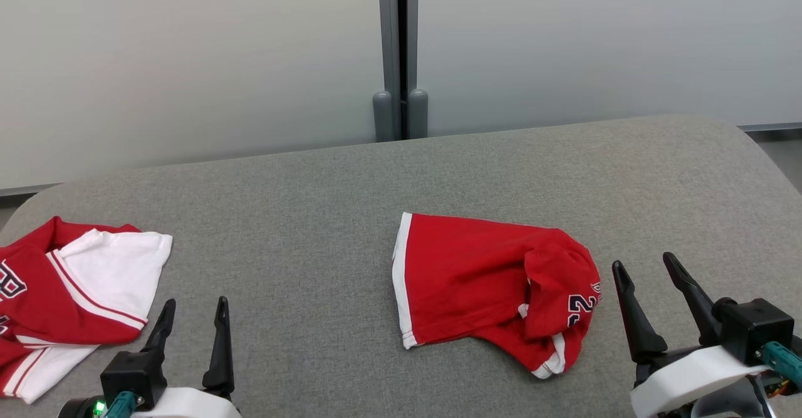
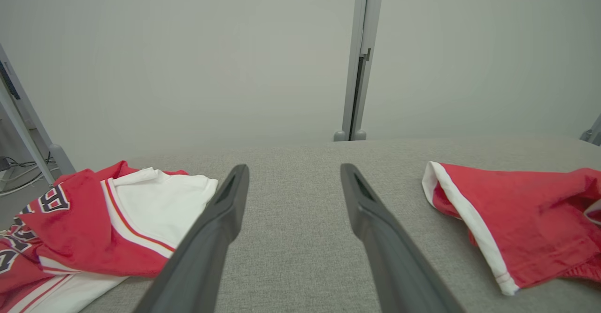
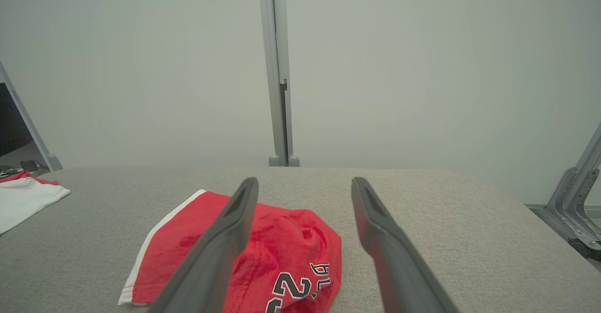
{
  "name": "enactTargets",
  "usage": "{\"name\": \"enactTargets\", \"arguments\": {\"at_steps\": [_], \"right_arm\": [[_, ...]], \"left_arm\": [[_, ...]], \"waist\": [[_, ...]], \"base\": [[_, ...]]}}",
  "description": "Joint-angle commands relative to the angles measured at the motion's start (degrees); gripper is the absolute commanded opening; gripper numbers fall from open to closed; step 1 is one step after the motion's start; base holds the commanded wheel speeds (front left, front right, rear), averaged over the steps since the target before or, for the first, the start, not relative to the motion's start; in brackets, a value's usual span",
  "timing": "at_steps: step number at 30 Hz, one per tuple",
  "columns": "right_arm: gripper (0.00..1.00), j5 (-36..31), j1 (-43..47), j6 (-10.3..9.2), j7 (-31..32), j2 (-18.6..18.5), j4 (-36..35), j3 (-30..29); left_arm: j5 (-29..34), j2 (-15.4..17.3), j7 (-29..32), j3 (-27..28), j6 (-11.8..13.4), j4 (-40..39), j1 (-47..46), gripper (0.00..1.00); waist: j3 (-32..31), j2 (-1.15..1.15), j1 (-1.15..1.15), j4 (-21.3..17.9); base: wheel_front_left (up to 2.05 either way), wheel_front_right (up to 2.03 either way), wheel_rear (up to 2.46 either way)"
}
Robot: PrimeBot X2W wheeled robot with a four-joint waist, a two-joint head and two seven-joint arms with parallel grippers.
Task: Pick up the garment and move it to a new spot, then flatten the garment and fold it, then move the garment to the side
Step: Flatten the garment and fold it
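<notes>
A crumpled red garment (image 1: 489, 286) with white trim and a dark number print lies on the grey table (image 1: 326, 217), right of centre. It also shows in the left wrist view (image 2: 526, 228) and the right wrist view (image 3: 281, 256). My right gripper (image 1: 645, 267) stands open just right of the garment, not touching it. My left gripper (image 1: 194, 308) is open at the lower left, over bare table. In the wrist views both the left gripper (image 2: 291, 174) and the right gripper (image 3: 305, 188) hold nothing between their fingers.
A second red and white jersey (image 1: 69, 292) lies bunched at the table's left edge, close to my left gripper. A pale wall with a grey post (image 1: 400, 54) stands behind the table. A metal frame (image 3: 575, 200) is off the table's right end.
</notes>
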Motion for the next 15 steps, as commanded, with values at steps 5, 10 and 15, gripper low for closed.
{"name": "enactTargets", "arguments": {"at_steps": [5,10,15], "right_arm": [[1.0,0.24,0.6,0.0,0.15,0.06,-0.16,-0.16],[1.0,0.29,-0.12,0.0,0.36,0.22,-0.23,-0.13],[1.0,0.33,-1.53,0.0,0.69,0.43,-0.66,0.85]], "left_arm": [[0.72,0.07,0.59,-1.73,-0.7,0.25,-1.15,1.0],[2.3,-2.08,2.59,-7.97,-4.32,1.94,-5.28,1.0],[3.51,-6.07,4.37,-15.13,-9.23,6.84,-10.49,1.0]], "waist": [[0.17,0.0,0.0,0.1],[1.45,0.0,0.0,-0.3],[4.02,0.0,0.0,-2.56]], "base": [[0.0,0.0,0.0],[0.0,0.0,0.0],[0.0,0.0,0.0]]}}
